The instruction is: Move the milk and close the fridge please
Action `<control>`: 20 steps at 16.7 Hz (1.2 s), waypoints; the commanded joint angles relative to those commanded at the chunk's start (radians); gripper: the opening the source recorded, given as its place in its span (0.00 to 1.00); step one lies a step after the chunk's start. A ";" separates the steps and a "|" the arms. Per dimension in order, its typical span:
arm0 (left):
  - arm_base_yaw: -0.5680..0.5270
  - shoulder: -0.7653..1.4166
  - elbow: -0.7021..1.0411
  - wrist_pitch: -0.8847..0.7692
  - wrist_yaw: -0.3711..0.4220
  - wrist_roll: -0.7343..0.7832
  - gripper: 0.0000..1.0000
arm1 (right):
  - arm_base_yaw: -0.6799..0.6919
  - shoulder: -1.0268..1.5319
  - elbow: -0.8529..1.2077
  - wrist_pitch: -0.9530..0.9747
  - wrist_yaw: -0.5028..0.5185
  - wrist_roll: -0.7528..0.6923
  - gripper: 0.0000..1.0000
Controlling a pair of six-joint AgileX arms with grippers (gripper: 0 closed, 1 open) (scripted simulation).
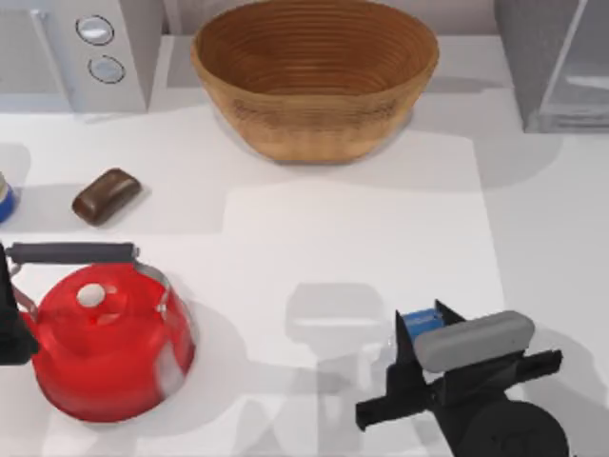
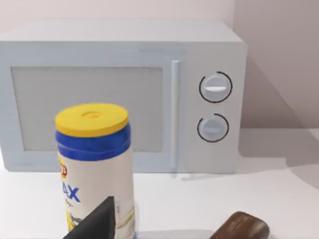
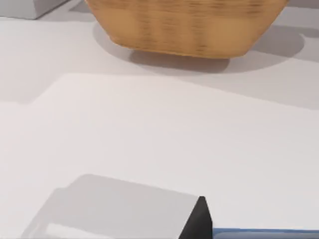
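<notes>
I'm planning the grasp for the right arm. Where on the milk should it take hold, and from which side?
Probably across its flat sides just under the blue top, coming from the near side. The milk stands at the table's near right; the right gripper is at it and hides most of it. Open table lies around it. The jaws are closed on the milk.

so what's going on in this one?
The right gripper is at the milk near the table's front right, with the blue carton top between its fingers, apparently gripped. The fridge at the back right has its door open. The left arm is parked at the left edge beside the red kettle.
</notes>
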State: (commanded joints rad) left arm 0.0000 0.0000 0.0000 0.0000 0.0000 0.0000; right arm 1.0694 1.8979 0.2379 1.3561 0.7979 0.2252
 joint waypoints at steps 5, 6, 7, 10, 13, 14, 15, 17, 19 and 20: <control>0.000 0.000 0.000 0.000 0.000 0.000 1.00 | 0.003 -0.081 0.000 -0.077 0.000 0.001 0.00; 0.000 0.000 0.000 0.000 0.000 0.000 1.00 | 0.003 -0.081 0.000 -0.077 0.000 0.001 0.00; 0.000 0.000 0.000 0.000 0.000 0.000 1.00 | 0.002 -0.078 0.002 -0.074 -0.001 0.002 0.00; 0.000 0.000 0.000 0.000 0.000 0.000 1.00 | -0.033 -0.092 0.011 -0.078 -0.033 -0.006 0.00; 0.000 0.000 0.000 0.000 0.000 0.000 1.00 | -0.162 -0.131 0.035 -0.093 -0.131 -0.033 0.00; 0.000 0.000 0.000 0.000 0.000 0.000 1.00 | -0.225 -0.149 0.044 -0.102 -0.175 -0.045 0.00; 0.000 0.000 0.000 0.000 0.000 0.000 1.00 | -0.297 -0.168 0.053 -0.112 -0.223 -0.059 0.00; 0.000 0.000 0.000 0.000 0.000 0.000 1.00 | -0.458 -0.210 0.073 -0.136 -0.328 -0.088 0.00; 0.000 0.000 0.000 0.000 0.000 0.000 1.00 | -0.630 -0.255 0.093 -0.163 -0.438 -0.119 0.00; 0.000 0.000 0.000 0.000 0.000 0.000 1.00 | -0.714 -0.277 0.103 -0.176 -0.492 -0.135 0.00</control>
State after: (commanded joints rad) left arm 0.0000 0.0000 0.0000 0.0000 0.0000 0.0000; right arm 0.3554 1.6207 0.3410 1.1801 0.3061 0.0907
